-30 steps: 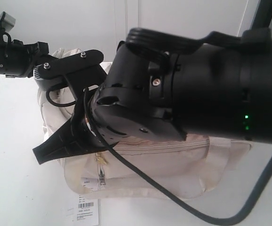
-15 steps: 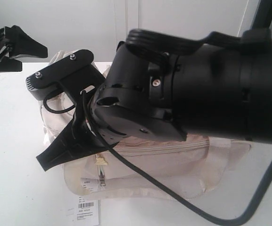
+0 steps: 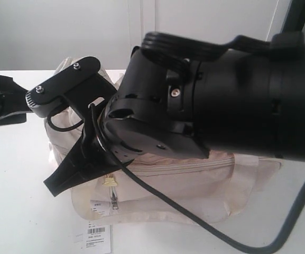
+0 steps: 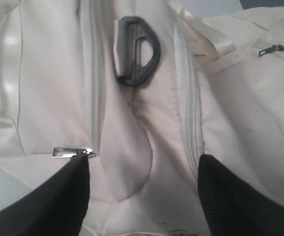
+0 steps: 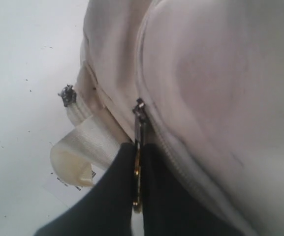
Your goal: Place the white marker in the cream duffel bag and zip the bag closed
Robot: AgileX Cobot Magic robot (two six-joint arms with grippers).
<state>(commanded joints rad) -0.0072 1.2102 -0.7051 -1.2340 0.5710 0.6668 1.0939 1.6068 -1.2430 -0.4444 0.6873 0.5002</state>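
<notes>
The cream duffel bag [image 3: 194, 185] lies on the white table, mostly behind my big black right arm. My right gripper [image 3: 103, 174] [image 5: 138, 169] is shut on a thin gold zipper pull [image 5: 138, 147] that hangs from a slider [image 5: 140, 105] at the bag's curved seam. At the bag's left end my left gripper [image 3: 21, 107] [image 4: 144, 177] is open, just above the fabric, holding nothing. A silver zipper pull [image 4: 70, 152] lies by one of its fingers [image 4: 58, 201]. The white marker is out of view.
A black D-ring buckle [image 4: 137, 51] and a webbing handle [image 4: 205, 37] lie on the bag's top. A front pocket zip [image 4: 274, 49] shows on its side. A white barcode tag [image 3: 96, 233] rests on the table [image 3: 15, 211] before the bag.
My left gripper has come down from the upper left to the bag's left end. My right gripper, still shut, has turned slightly in place.
</notes>
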